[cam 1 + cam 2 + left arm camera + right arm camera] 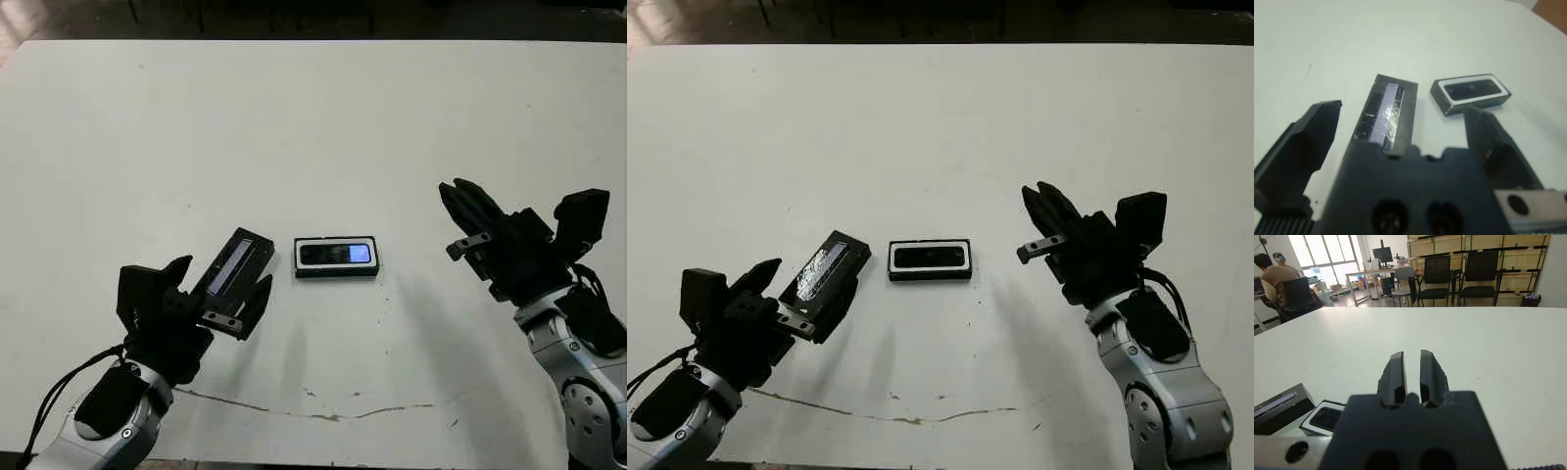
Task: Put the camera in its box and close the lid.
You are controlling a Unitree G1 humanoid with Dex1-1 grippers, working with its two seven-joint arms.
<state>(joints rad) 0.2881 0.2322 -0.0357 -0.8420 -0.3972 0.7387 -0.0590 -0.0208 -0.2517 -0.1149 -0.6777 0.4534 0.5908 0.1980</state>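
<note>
left tool (217, 294), fingers spread wide, straddles the near end of the lid (233, 269) lying on the white counter (313, 127). just beside it, the box (337, 258) holds the camera (336, 254). right tool (468, 213) hovers well apart, fingers nearly together, gripping nothing.

Claw (1400, 132) open around lid (1387, 115); box (1471, 93) beside.

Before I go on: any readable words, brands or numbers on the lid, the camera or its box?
None can be read.
Lid: a pale silvery stripe only, no legible print.
Camera in the box: a bluish shiny patch, no lettering visible.
Table: white, with a long brown scratch.
</note>
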